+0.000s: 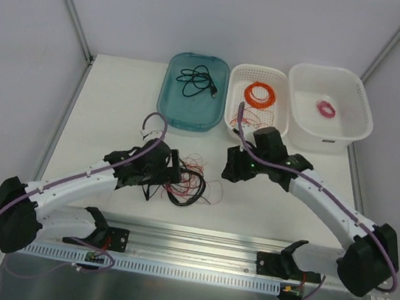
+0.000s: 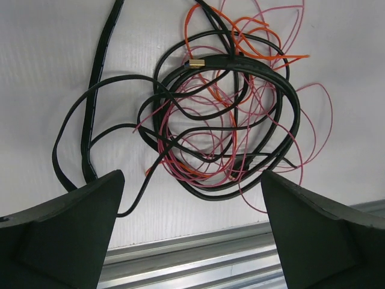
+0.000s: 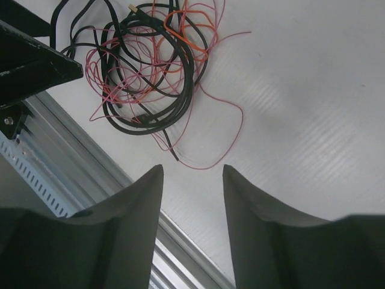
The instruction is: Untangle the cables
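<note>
We find the cables in one loose clump at mid-counter, its long axis roughly left to right, with no clear heading. We count more than one black cord, one orange wire and one pink wire. The left end effector hovers over the clump, released and empty. The right end effector is beside it, jaws half-parted and empty.

My top camera sits high behind the arm bases, looking down and forward over the whole table. Both wrist cameras look down from close range, the left one nearest. All three views share the cables.
</note>
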Motion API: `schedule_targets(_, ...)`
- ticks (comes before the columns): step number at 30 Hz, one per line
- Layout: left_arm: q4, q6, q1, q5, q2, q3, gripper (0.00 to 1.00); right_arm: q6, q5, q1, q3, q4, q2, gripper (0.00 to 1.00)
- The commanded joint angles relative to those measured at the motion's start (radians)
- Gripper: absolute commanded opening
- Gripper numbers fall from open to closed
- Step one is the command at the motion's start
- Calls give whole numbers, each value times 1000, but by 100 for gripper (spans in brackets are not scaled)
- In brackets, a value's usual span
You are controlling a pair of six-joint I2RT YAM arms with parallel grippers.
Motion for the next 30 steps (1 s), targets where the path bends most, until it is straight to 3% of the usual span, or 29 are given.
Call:
schedule_targets(1,1,-8,30,-4,51,33,99,-83,-83,33,77,135,119,45)
schedule_targets(11,22,16,47,33,226,72,95,-174,-110,94,257,191,447,45)
schedule_targets(23,34,13,60,40,277,50,91,-225,-145,110,360,155,633,45)
schedule_targets(30,34,13,79,43,306,46,89,-232,-179,113,347,149,638,18)
